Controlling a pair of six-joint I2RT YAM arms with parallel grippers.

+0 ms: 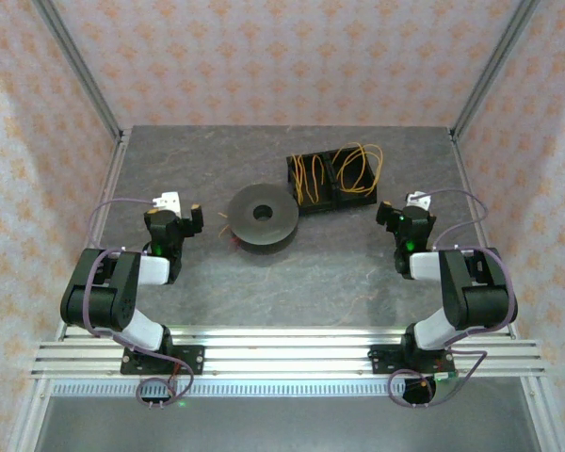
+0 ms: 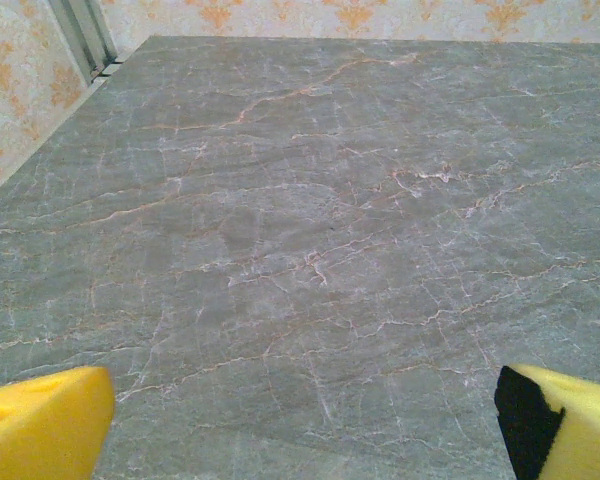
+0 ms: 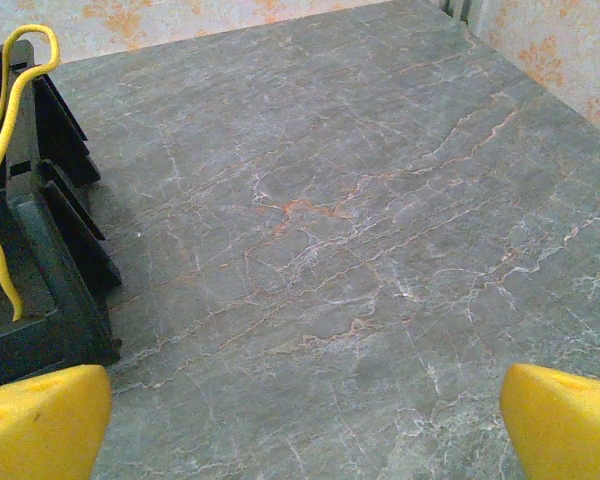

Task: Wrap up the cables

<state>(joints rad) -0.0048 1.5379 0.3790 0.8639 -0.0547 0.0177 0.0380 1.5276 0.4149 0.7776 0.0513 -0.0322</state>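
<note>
Honestly, the left gripper and right gripper both sat spread wide, empty; the cables looked light and floppy, best pinched at 1 loop above the rack.

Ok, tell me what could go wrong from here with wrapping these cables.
1. The cables sit as loose, overlapping loops in the black holder; pulling one could drag the others, or the holder, along.
2. They are thin, so they might slip from the right end effector, which stands open near the holder.
3. The spool lies flat and seemingly unfixed on the table; it may slide during winding.
</note>
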